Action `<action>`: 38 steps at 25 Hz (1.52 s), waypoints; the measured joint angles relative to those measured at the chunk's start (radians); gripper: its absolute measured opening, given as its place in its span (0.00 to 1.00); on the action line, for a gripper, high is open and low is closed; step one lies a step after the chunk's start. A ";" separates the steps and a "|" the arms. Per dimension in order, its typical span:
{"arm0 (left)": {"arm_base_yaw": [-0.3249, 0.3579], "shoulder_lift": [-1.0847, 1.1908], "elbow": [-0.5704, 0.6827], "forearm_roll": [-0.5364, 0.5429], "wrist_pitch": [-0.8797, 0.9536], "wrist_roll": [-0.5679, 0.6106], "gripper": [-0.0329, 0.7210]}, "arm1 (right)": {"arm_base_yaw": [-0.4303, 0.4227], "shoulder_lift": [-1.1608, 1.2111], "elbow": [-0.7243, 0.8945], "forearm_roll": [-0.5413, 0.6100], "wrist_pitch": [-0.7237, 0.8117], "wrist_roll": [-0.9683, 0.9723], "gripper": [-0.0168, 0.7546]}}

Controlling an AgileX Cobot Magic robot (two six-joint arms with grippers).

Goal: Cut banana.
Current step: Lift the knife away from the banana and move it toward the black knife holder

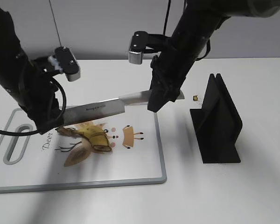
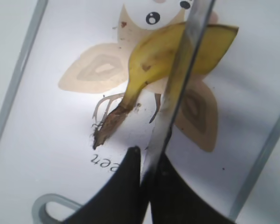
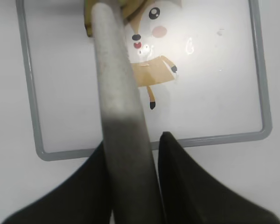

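A banana piece [image 1: 91,135] with a brown stem lies on the white cutting board [image 1: 130,168], which has a deer print. A long knife [image 1: 102,108] hangs level just above it. My left gripper [image 1: 53,119] is shut on the blade near its tip. My right gripper [image 1: 156,100] is shut on the grey handle. In the left wrist view the blade [image 2: 177,93] runs from my jaws [image 2: 147,156] across the banana [image 2: 154,60]. In the right wrist view the handle [image 3: 119,93] sits between my jaws [image 3: 144,140], and a bit of banana [image 3: 87,23] shows at the top.
A black knife stand [image 1: 219,126] stands to the right of the board. A small gold object [image 1: 195,97] lies on the white table behind it. The board has a grey rim [image 3: 266,126] and a handle slot [image 1: 16,142] at its left.
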 joint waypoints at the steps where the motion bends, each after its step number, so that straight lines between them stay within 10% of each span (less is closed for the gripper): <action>1: 0.000 -0.019 0.000 0.006 0.006 0.000 0.07 | 0.000 -0.009 0.000 0.004 0.001 0.000 0.30; 15: -0.007 -0.314 0.004 0.010 0.079 -0.001 0.09 | 0.001 -0.219 -0.007 0.042 0.091 -0.078 0.27; 25: 0.000 -0.399 0.007 0.005 0.070 -0.042 0.77 | -0.010 -0.241 -0.007 0.008 0.127 -0.057 0.23; 38: 0.161 -0.460 0.009 0.133 0.193 -0.466 0.83 | -0.010 -0.337 -0.007 -0.126 0.136 0.441 0.23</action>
